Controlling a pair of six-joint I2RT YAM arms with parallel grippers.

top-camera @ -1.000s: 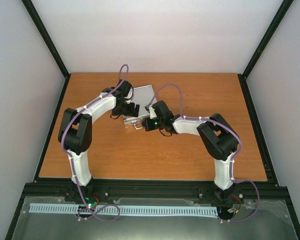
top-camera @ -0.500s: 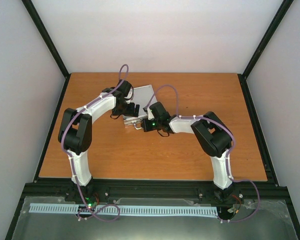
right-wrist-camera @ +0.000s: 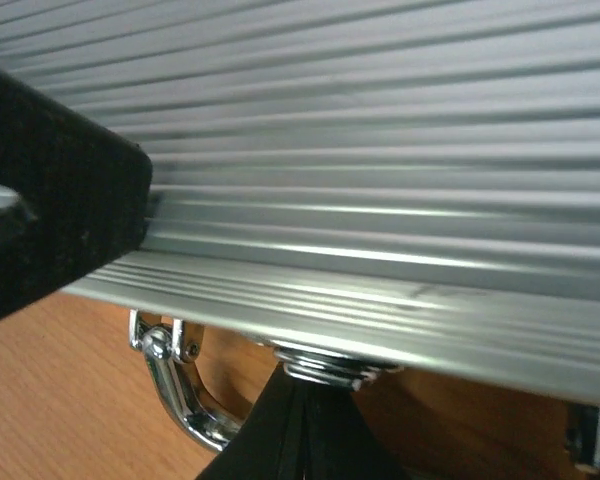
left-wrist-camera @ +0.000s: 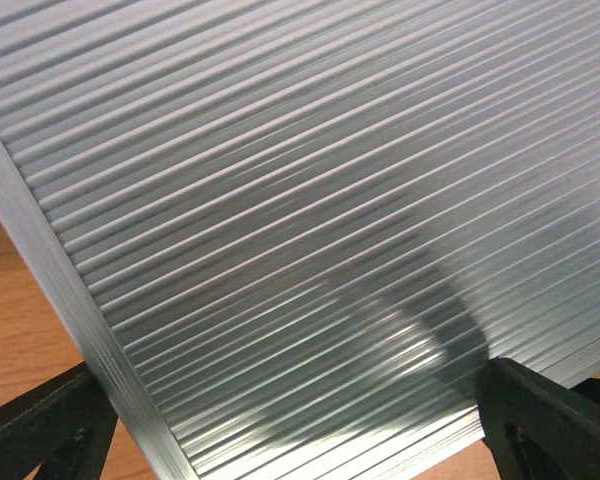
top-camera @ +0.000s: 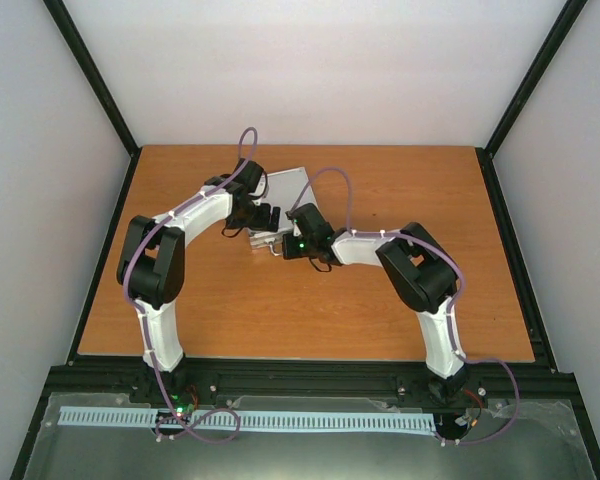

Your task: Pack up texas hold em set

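Right arm shifted left | case shut, ribbed silver, lying flat

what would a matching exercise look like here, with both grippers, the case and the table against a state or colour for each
Things:
1. left gripper
2. right gripper
3. case
4. table

States or colours:
a. orange-brown wood
b. shut
c. silver, ribbed
d. wide open

Pairs: 1-d, 2-b, 3-c, 4-a
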